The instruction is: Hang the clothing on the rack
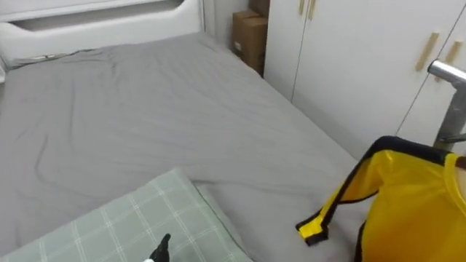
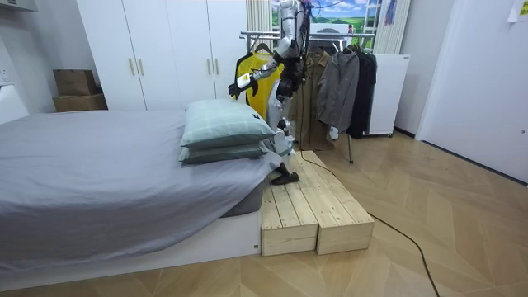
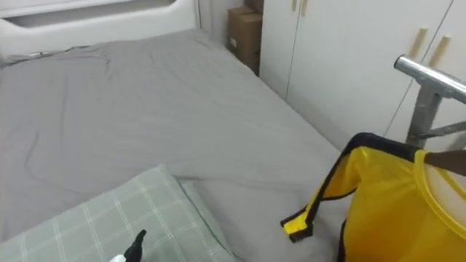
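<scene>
Yellow shirt [image 1: 408, 211] with black trim hangs at lower right of the eye views, just under the metal rail [image 1: 448, 71] of the clothes rack [image 2: 272, 35]. A tan hanger [image 3: 445, 164] shows in its neck opening. What the hanger hooks on is cut off by the frame edge, so cannot tell. One black-edged strip with a yellow tip [image 1: 313, 229] dangles off the shirt's left side, over the grey bed [image 1: 145, 124].

Left hand [image 1: 161, 246] pokes in at the bottom edge, above the green checked pillow [image 1: 131, 218]. It is well apart from the shirt, with bare sheet between them and no contact. The hand is open.

In the room view the left arm reaches toward the view's left in front of the shirt, with the hand above two stacked pillows. The robot stands upright on a wooden platform [image 2: 309, 206] at the bed's pillow end, next to the rack. Dark clothes [image 2: 338, 87] hang further along the rail.

White wardrobe [image 1: 349, 65] with wooden handles stands behind the shirt, and a cardboard box [image 1: 249, 36] sits in the corner beside it.
</scene>
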Robot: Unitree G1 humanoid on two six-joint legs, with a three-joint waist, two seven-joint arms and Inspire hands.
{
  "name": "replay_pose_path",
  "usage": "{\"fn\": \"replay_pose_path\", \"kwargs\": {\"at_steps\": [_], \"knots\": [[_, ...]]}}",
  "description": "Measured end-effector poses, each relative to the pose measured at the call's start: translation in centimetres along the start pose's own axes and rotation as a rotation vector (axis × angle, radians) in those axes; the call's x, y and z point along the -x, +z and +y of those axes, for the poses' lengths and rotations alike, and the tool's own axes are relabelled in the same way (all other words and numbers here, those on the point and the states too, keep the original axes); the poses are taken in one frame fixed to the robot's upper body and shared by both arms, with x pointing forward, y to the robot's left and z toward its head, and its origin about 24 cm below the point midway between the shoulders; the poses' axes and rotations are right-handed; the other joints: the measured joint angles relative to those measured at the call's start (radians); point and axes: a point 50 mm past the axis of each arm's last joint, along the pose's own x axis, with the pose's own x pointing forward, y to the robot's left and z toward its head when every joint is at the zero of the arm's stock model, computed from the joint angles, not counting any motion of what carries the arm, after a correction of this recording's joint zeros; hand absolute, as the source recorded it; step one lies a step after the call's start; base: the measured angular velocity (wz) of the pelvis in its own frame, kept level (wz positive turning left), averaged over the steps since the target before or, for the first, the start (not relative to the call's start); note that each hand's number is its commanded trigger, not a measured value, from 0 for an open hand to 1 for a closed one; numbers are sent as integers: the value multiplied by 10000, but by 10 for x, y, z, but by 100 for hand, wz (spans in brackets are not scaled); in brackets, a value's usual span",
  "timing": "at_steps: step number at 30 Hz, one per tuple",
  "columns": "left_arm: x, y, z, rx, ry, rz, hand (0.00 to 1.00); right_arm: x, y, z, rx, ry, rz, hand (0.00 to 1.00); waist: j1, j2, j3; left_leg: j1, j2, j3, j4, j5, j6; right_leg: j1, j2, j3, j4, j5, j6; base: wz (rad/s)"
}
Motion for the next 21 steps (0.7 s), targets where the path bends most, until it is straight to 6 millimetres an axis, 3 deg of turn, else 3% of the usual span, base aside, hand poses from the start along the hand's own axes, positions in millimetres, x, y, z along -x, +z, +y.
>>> {"fn": "replay_pose_path", "kwargs": {"at_steps": [2, 3, 6, 7, 8, 9, 11, 13, 15, 17, 20, 21], "knots": [[-2, 8, -6, 103, -177, -291, 0, 0, -2, -5, 326, -226, 149, 0, 313, 322, -73, -135, 102, -33, 315, -66, 98, 18, 64, -75, -136, 24, 83, 30], [-3, 10, -6, 86, -170, -375, 0, 0, 2, -5, 667, -348, 37, 0, 354, 521, -5, -170, -71, -184, 135, -65, 175, 164, 39, -237, -389, 143, 235, 8], [-4, 8, -1, 87, 129, -308, 0, 1, -5, -4, 935, -592, 215, 0, 105, 587, -21, -83, -607, -414, -721, 170, 403, 645, -147, -777, -1088, 573, 458, 57], [-4, 8, 0, 91, 201, -312, 0, 1, -6, -4, 935, -673, 281, 0, 117, 589, -22, -100, -692, -466, -883, 323, 488, 724, -169, -870, -1217, 671, 497, 62], [-5, 6, 1, 127, 361, -223, 0, 1, -8, -5, 883, -801, 402, 0, 113, 566, -17, -102, -944, -689, -1249, 543, 520, 883, -221, -995, -1488, 915, 538, 52], [-5, 3, 3, 154, 433, -68, 0, 1, -9, -5, 821, -892, 452, 0, 49, 564, -20, -109, -1111, -859, -1515, 663, 599, 1035, -223, -1177, -1806, 1251, 399, 50], [-5, -1, 6, 271, 585, 125, 0, 1, -8, -5, 843, -1027, 453, 0, -28, 573, -30, -115, -1380, -1075, -1784, 878, 771, 1286, -297, -1458, -2147, 1509, 571, 50], [-5, -3, 9, 322, 692, 263, 0, 0, -4, -6, 989, -1158, 341, 0, -53, 503, -13, -97, -1683, -1359, -2127, 968, 894, 1440, -340, -1248, -2429, 1696, 804, 57], [-6, -4, 11, 263, 764, 280, 0, -1, 6, -9, 966, -1357, 121, 0, -47, 367, 38, -97, -2086, -1803, -2465, 1094, 1099, 1545, -394, -595, -2628, 1890, 1080, 72], [-6, -6, 14, 140, 773, 356, 0, -2, 14, -9, 880, -1531, -78, 0, 1, 264, 8, -79, -2311, -2236, -2578, 1155, 1205, 1663, -385, -230, -2841, 2013, 1175, 70], [-5, -11, 19, -96, 826, 468, 0, -4, 28, -5, 584, -1659, -443, 0, 125, 179, 24, -5, -2539, -2993, -2763, 1204, 1289, 1778, -323, 348, -2880, 2153, 1127, 64], [-5, -12, 20, -126, 842, 481, 0, -4, 29, -1, 488, -1656, -476, 0, 229, 231, 81, 24, -2566, -3449, -2770, 1206, 1291, 1827, -202, 693, -3017, 2164, 1095, 50]]}}
